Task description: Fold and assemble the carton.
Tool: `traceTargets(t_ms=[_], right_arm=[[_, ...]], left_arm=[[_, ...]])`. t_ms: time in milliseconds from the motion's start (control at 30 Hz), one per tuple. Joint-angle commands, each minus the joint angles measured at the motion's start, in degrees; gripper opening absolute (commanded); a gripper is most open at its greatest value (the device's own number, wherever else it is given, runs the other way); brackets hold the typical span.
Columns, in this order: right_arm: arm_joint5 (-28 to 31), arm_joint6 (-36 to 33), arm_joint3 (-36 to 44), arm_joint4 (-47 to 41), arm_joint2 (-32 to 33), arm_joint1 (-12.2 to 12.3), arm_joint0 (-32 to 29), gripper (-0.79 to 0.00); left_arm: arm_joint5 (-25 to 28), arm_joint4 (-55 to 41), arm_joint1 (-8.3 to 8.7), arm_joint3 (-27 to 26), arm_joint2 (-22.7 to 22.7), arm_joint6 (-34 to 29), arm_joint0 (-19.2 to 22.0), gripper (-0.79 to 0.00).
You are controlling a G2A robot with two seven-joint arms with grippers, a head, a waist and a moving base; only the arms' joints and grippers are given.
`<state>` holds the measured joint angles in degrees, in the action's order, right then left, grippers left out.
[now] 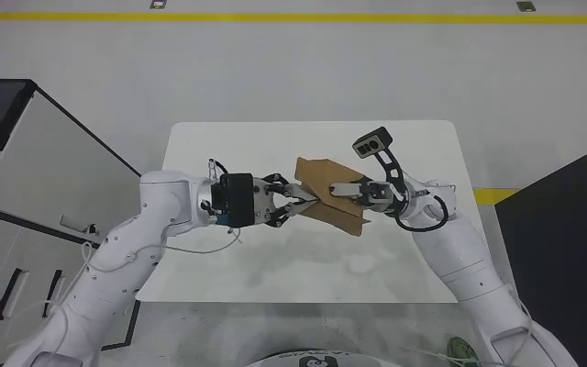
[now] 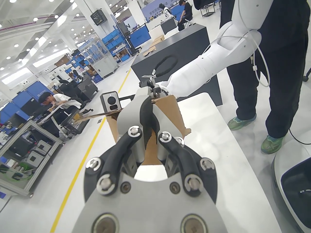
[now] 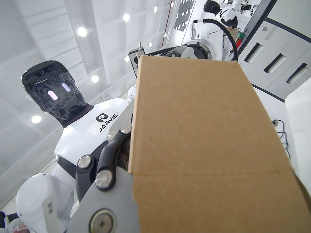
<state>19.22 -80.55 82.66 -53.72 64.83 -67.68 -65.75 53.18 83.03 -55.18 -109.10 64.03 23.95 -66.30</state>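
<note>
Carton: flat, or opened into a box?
Partly opened: panels of the carton stand at angles, gripped by the left claw and right claw; no closed box yet.

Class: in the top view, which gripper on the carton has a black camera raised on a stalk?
The right gripper: its black camera rises on a curved stalk; the left gripper, also gripping the carton, sits on a blocky black wrist.

Lettering on the banner (image 2: 158, 3) is unreadable — too small (far off)
</note>
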Motion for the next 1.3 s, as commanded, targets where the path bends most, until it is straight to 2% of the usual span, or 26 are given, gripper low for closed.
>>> traceTargets(t_ms=[0, 167, 533, 1000, 1267], right_arm=[[0.0, 0.0, 0.0, 0.0, 0.2, 0.0, -0.1, -0.785], [0.2, -0.2, 0.1, 0.1, 0.5, 0.0, -0.3, -0.785], [0.1, -0.5, -0.1, 0.1, 0.7, -0.2, -0.2, -0.785], [-1.1, -0.6, -1.0, 1.7, 1.5, -0.2, -0.5, -0.785], [-3.0, 0.6, -0.9, 7.0, 1.1, 0.1, -0.3, -0.785]], left_arm=[[0.0, 0.2, 0.08, 0.2, 0.5, -0.2, -0.1, -0.785], [0.3, 0.4, 0.21, 0.4, 1.1, -0.3, -0.6, -0.785], [0.2, 0.2, -0.21, 0.6, -0.7, -0.1, -0.1, -0.785], [0.1, 1.3, 1.1, -1.1, 8.4, -1.3, -0.9, -0.785], [0.4, 1.8, 1.4, -3.7, 10.5, -1.7, -0.3, -0.785]])
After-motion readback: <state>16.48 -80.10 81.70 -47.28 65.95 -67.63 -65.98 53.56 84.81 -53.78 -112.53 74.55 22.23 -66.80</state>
